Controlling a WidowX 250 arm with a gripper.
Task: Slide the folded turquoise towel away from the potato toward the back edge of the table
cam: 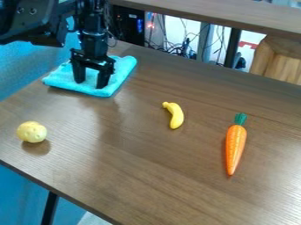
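While the black hand (90,83) is hanging over the far left of the brown surface (135,171), its two fingers are standing well apart, pointing down, with nothing held between them. Folded light-blue cloth (125,66) is lying flat beneath; whether the tips are touching it, cannot tell. Yellow banana (176,115) is lying near the middle, right of the cloth and nearer. Orange carrot (235,143) is lying farther right, green top pointing to the far side. Pale yellow potato (31,132) is sitting at the left, close to the near edge. All three are lying apart from one another and from the hand.

Judgement: the step in hand is looking like positioning at the cloth, no grip made. Any grip here would be needing both tips down at the fabric, catching a fold without pressing hard into the surface.
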